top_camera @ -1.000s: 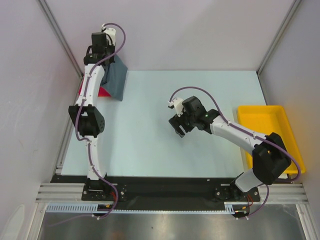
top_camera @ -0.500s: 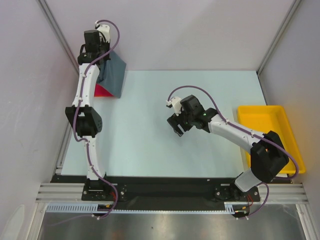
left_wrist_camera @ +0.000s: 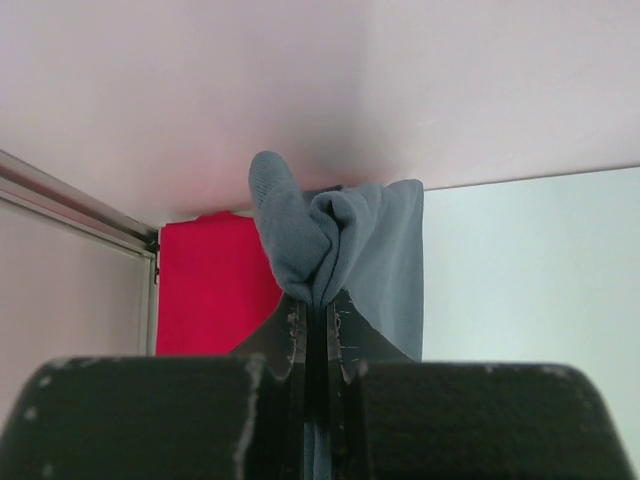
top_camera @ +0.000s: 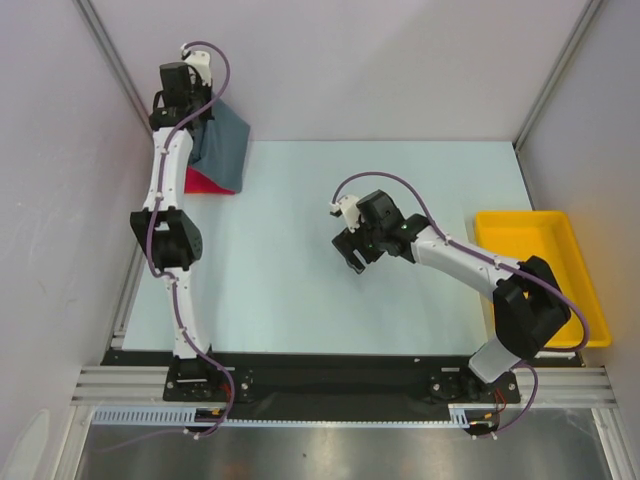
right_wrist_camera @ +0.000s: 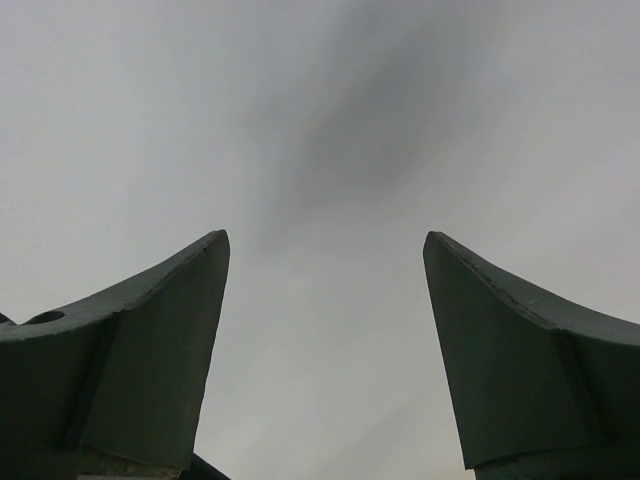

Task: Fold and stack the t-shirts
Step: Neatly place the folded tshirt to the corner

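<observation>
fingers [left_wrist_camera: 290, 335] on my left gripper [left_wrist_camera: 318, 312] are clamped tight on a bunched fold of the grey shirt [left_wrist_camera: 375, 250], which i see lifted off the far left corner of the bench [top_camera: 300, 220], hanging in a slanted sheet. under it the red shirt [top_camera: 205, 182] lies flat on the bench in that same corner, partly covered by the grey one. my right gripper [top_camera: 352, 255] hovers near the middle of the bench, its fingers [right_wrist_camera: 150, 340] spread wide and holding nothing. a yellow tray [top_camera: 530, 235] sits at the right edge.
</observation>
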Motion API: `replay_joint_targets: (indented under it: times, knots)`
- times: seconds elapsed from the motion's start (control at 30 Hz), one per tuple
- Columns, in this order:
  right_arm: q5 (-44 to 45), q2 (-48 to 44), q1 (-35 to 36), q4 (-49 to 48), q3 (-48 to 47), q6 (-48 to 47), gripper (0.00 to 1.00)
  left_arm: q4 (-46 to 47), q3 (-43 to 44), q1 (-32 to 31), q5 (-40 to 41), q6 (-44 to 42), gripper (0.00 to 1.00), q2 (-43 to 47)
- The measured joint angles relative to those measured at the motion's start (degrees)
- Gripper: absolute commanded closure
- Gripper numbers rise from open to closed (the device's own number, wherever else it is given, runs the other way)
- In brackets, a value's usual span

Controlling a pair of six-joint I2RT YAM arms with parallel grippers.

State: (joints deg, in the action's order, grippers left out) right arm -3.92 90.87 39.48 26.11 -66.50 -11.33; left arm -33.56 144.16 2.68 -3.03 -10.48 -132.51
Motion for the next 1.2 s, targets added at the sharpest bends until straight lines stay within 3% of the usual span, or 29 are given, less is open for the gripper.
replay_joint_targets:
  times: [0.67,0.83,1.0,1.1,1.2]
  knots:
    - [-0.76,7.10,0.79,0.22,-5.07,1.18,0.17,3.15,4.96,4.13,-2.89,2.49,1.00,-8.11]
    - [-1.44,9.51,1.57,0.24,-6.51,2.34,0.16,12.79,-8.87,4.59,-2.27,2.25,1.00,-4.61]
    - [-1.79,11.85,1.81,0.55,-8.22,3.04,0.16,14.91,-11.04,4.61,0.02,1.07,1.00,-5.51]
    - [-1.84,12.98,2.05,0.72,-9.40,3.39,0.16,16.24,-10.95,4.87,1.60,0.90,0.96,-5.53]
    - [-1.97,13.70,2.25,0.90,-10.25,3.72,0.16,17.57,-10.49,5.09,3.13,0.81,0.79,-5.88]
